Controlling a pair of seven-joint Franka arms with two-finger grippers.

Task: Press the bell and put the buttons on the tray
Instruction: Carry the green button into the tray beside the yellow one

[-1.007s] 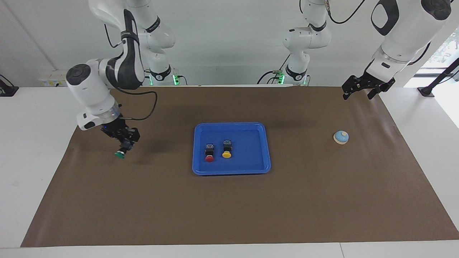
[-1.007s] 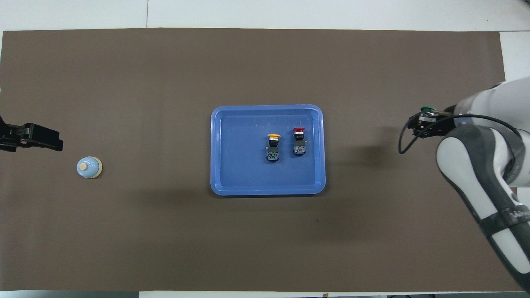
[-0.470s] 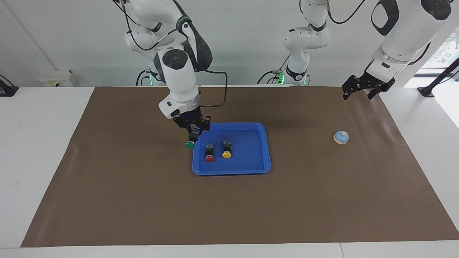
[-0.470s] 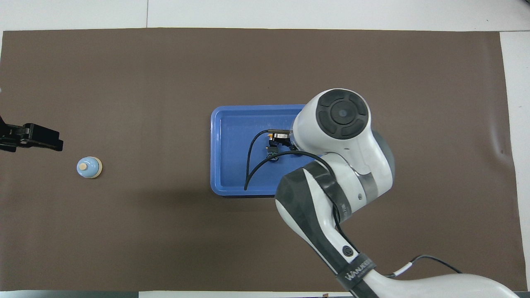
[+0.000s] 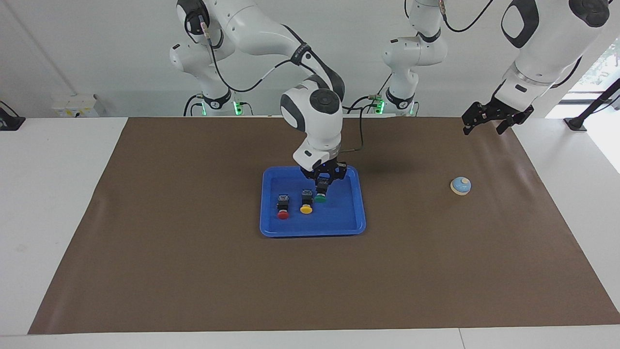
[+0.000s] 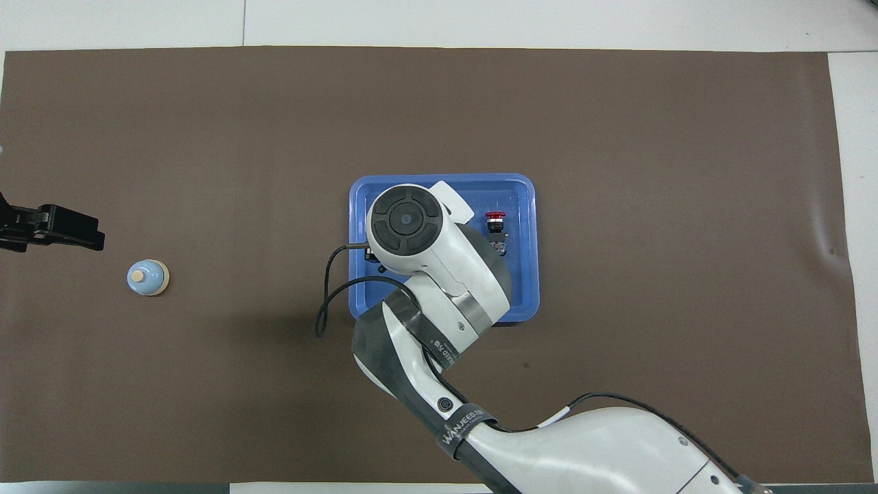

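Mat (image 5: 193, 271): I see a brown sheet covering most of the white table (image 5: 58, 194), everything else resting on it.

Right arm (image 5: 271, 34): I have it stretched out from its base over the middle of the mat, and in the overhead view it hides much of the tray.

Tray (image 5: 357, 213): blue, at the mat's centre, flat on the mat.

Left arm (image 5: 542, 43): waiting, raised at its own end of the table.

Left gripper (image 5: 487, 127): fingers spread wide, nothing between them, held in the air at about 10 o'clock of the bell in the overhead view.

Right gripper (image 5: 321, 186): clamped tight on the green button's black body, held over the tray's inside.

Bell (image 5: 460, 185): on the mat toward the left arm's end, at 9 o'clock of the tray in the overhead view, well apart from it.

Red button (image 5: 282, 206): lying in the tray, cap pointing away from the robots.

Yellow button (image 5: 306, 201): lying just beside the red one, same heading.

Green button (image 5: 319, 196): in the right gripper, cap pointing away from the robots, just beside the yellow one; I cannot tell whether it touches the tray floor.
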